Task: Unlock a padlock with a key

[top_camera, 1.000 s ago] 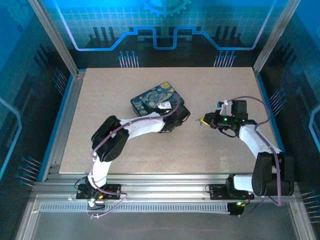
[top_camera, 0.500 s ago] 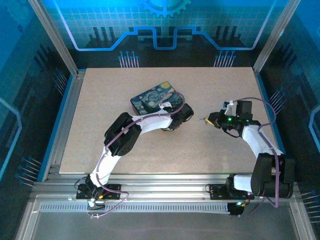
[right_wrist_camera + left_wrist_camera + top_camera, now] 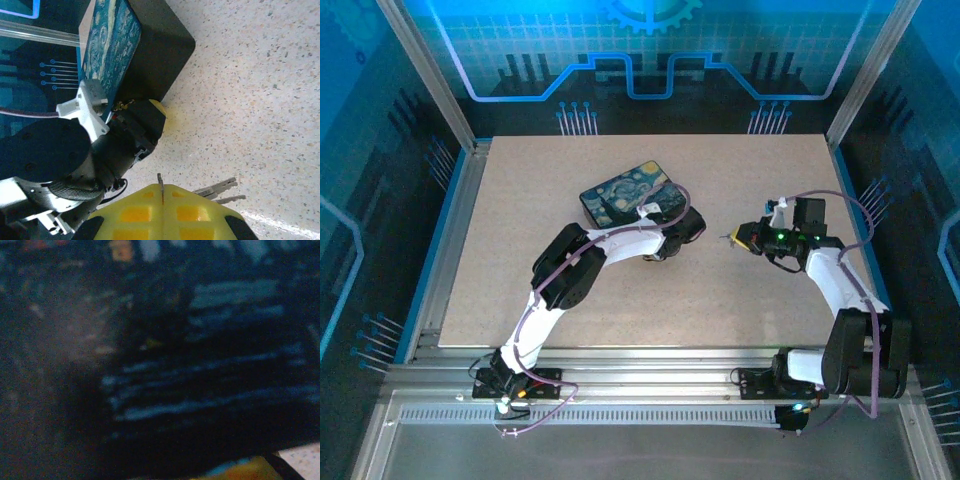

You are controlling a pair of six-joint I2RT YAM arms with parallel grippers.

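The dark tin box (image 3: 625, 192) with the starry-night print lies at the table's middle. My left gripper (image 3: 685, 226) presses against its near right corner. In the right wrist view its black head (image 3: 142, 131) and one yellow fingertip (image 3: 160, 108) sit at the box's (image 3: 115, 50) dark side. The small gold padlock shows there, but the left wrist view is dark and blurred, so I cannot read those jaws. My right gripper (image 3: 738, 238) hovers to the right, apart from the box. Its yellow fingers (image 3: 125, 215) are shut on a key (image 3: 160, 181) whose blade points at the left gripper.
Two spare keys (image 3: 218, 188) from the same bunch stick out beside the right fingers. Bare speckled tabletop (image 3: 740, 180) surrounds the box on all sides. Metal rails (image 3: 460, 230) and blue-lit walls border the table.
My left arm's elbow has swung right and forward while its gripper stayed at the box corner; the box shifted slightly left. My right gripper has drifted a little right with the key.
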